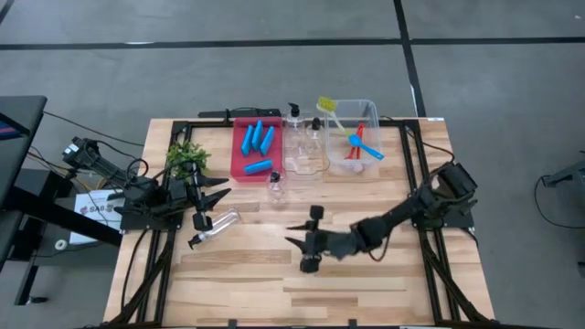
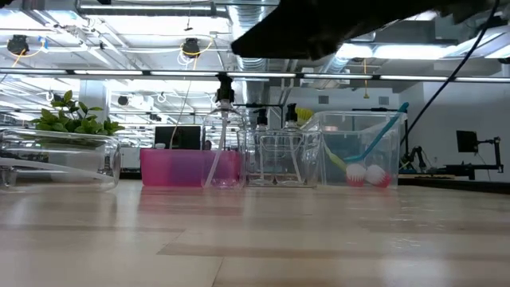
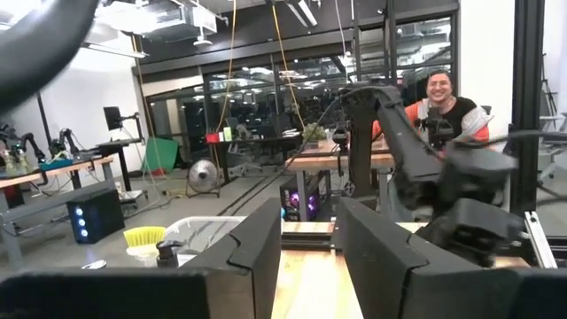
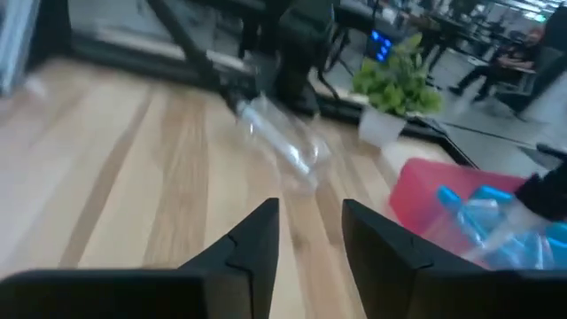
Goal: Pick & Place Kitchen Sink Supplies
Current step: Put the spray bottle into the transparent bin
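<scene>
Wooden tabletop (image 1: 366, 292), with a red tray (image 1: 239, 166) of sponges (image 1: 258, 139) and clear bins (image 1: 369, 110) at the far edge. Lying near the left arm: one bottle (image 1: 222, 222), on its side, just beside the left tool (image 1: 218, 189). Long axis diagonal across the planks, black pump end toward the near left corner, flat base toward the trays. Seen also from the right wrist, bottle (image 4: 283, 142) well ahead of the fingers.

Left tool (image 3: 310, 239) released, a gap between fingers, nothing inside. Right tool (image 1: 298, 234) above mid-tabletop, pointed toward the bottle, fingers apart and empty, right tool (image 4: 310, 235) not yet near it.

Possible trouble: round smooth body, so probably rolls away if touched by one finger first. Grasp across the pump likely to slip. Both arms close to the same bottle, so collision possible.
</scene>
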Robot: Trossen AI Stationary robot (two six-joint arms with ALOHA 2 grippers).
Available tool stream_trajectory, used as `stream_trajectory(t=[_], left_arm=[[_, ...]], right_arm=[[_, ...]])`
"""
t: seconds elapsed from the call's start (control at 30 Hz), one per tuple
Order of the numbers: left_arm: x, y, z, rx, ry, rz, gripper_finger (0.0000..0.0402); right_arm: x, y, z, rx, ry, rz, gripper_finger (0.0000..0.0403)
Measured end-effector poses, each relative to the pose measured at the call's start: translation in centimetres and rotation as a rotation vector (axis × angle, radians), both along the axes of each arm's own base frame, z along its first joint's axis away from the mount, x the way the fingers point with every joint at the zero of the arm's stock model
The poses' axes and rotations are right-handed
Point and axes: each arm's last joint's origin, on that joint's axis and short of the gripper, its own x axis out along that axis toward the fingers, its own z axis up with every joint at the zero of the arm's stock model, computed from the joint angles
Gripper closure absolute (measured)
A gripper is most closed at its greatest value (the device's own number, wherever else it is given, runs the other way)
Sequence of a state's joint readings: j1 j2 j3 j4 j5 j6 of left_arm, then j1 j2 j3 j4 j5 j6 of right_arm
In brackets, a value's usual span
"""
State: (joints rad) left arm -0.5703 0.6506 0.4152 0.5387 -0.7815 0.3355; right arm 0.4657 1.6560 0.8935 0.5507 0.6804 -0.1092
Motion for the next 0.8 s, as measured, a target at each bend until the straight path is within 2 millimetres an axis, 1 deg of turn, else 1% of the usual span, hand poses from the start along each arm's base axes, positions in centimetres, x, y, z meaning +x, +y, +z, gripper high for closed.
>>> stream_trajectory(t=[0.07, 0.17, 0.27, 0.47, 0.53, 0.63, 0.73, 0.8], left_arm=[[0.0, 0.0, -0.1, 0.001, 0.005, -0.001, 0.0284], [0.1, -0.1, -0.4, 0.015, 0.040, -0.003, 0.0284], [0.2, -0.1, -0.8, 0.000, 0.066, -0.010, 0.0284], [0.3, -0.3, -2.0, 0.018, 0.172, -0.044, 0.0284], [0.4, -0.4, -2.3, 0.003, 0.193, -0.085, 0.0284], [0.5, -0.7, -2.9, -0.020, 0.230, -0.152, 0.0284], [1.1, -1.0, -3.5, -0.006, 0.271, -0.152, 0.0284], [1.9, -1.3, -3.8, 0.009, 0.307, -0.136, 0.0284]], right_arm=[[0.5, -1.2, 0.0, 0.026, -0.038, 0.008, 0.0287], [0.9, -2.6, -0.1, 0.008, -0.027, -0.033, 0.0289], [1.2, -3.5, -0.2, -0.037, -0.006, -0.050, 0.0290], [1.1, -3.3, -0.2, -0.118, 0.017, -0.035, 0.0290], [1.0, -3.2, -0.4, -0.149, 0.038, -0.029, 0.0290], [1.0, -3.3, -0.6, -0.178, 0.059, -0.074, 0.0290], [0.9, -3.6, -0.5, -0.183, 0.058, -0.147, 0.0290], [0.7, -3.6, -0.2, -0.169, 0.050, -0.151, 0.0290]])
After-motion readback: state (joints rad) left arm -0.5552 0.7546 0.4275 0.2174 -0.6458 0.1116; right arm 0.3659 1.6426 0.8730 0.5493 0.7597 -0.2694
